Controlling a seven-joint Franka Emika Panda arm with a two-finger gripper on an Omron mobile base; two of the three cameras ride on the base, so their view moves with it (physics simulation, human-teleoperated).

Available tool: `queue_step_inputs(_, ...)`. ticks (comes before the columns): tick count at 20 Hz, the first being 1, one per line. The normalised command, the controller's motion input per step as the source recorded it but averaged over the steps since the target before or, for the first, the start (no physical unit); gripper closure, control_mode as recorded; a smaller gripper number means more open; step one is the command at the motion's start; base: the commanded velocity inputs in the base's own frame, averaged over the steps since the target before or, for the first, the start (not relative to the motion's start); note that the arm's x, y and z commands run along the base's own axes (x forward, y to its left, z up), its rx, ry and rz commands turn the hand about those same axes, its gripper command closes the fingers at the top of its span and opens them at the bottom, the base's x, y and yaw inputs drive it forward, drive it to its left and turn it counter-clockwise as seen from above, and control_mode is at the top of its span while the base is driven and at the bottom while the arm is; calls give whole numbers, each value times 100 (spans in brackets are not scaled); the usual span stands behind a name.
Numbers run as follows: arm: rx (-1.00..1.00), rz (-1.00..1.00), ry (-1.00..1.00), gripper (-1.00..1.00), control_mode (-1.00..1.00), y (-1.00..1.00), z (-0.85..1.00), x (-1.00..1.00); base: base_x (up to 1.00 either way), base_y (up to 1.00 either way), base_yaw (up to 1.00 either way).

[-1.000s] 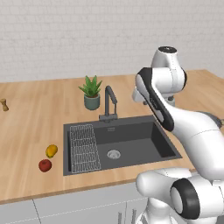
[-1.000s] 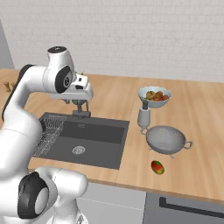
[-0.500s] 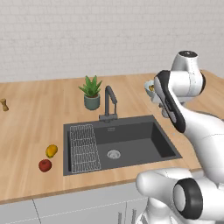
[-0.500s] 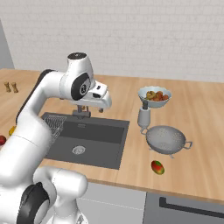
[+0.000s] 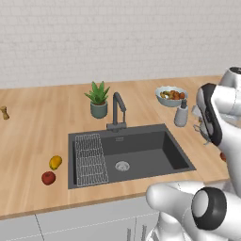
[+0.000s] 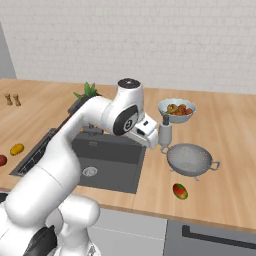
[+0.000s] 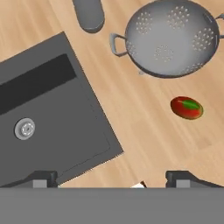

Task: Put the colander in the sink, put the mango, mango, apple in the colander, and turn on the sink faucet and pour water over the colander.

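- Left base view: our arm has swung from above the faucet (image 5: pixel 117 109) to the right edge of the frame, past the soap dispenser (image 5: pixel 181 114) and the bowl of mixed food (image 5: pixel 171 95); the sink (image 5: pixel 129 153) holds nothing but its wire rack (image 5: pixel 90 159); the apple (image 5: pixel 48 177) and a yellow mango (image 5: pixel 55 162) lie together on the worktop (image 5: pixel 37 127) left of the basin, untouched.
- Right base view: the hand now hangs over the sink's right rim, just beside the colander (image 6: pixel 190 159), which sits upright on the worktop right of the basin, in front of the dispenser; a red-green mango (image 6: pixel 180 190) lies near its front edge, apart from it.
- Hand view: the pincer (image 7: pixel 111 179) looks down with its tips spread wide and nothing between them, having stayed open during the swing; the colander lies ahead and to one side, not yet under the tips.
- We judge the swing an approach to the colander; no step of the task is done; next we must centre over its rim or a side handle and descend.
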Motion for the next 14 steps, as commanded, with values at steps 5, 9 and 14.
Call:
queue_step_inputs(5,25,-28,-4,-100,-100,-100,-27,-7,0,0,0)
queue_step_inputs(9,22,-22,-1,-100,-100,-96,-28,0,0,0,0)
queue_step_inputs(14,12,-15,2,-100,-100,-72,-35,4,0,0,0)
